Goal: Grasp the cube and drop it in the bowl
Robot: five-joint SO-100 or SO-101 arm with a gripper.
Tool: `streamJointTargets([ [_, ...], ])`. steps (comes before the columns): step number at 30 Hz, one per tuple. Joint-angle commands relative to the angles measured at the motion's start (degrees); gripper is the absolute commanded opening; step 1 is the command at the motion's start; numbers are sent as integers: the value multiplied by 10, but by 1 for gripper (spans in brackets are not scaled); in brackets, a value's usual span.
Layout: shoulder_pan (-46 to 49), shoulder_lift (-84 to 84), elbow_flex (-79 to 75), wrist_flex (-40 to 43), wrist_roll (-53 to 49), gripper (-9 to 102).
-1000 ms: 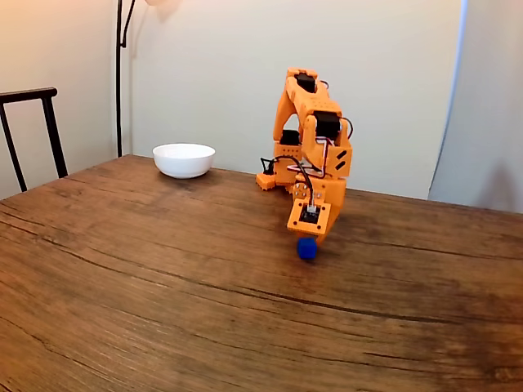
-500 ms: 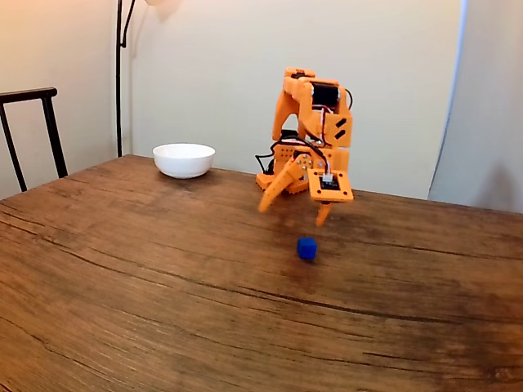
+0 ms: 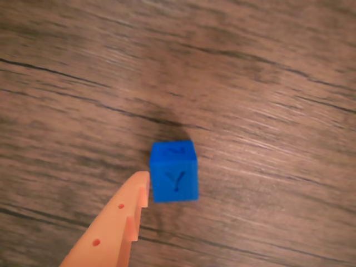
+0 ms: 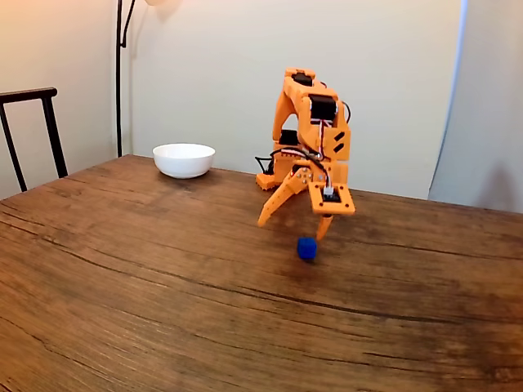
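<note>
Cube [image 4: 306, 248] rests on the wooden worktop [image 4: 163, 278], free of any grip. Gripper [image 4: 292, 230] hangs just above the cube, jaws spread wide. In the wrist view one orange finger [image 3: 119, 219] sits just beside the cube [image 3: 174, 171]. Bowl [image 4: 184, 160] stands well apart from the cube, toward the chair [image 4: 33, 131].

The table [image 4: 147, 286] is dark wood with a rough, cracked grain and a matt finish. The cube [image 3: 174, 171] looks like matt blue plastic with an embossed letter. The gripper [image 4: 292, 229] is matt orange plastic. The bowl [image 4: 184, 160] is smooth, white and slightly glossy.
</note>
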Motion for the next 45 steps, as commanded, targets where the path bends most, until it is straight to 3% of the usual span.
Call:
streamJointTargets([
  [1,-10,4,4,-7,-13,52],
  [26,-27,-79,-9,-33,-41,52],
  [35,-29,-83,-6,-29,-41,27],
  [45,-26,-83,-16,18,-41,17],
])
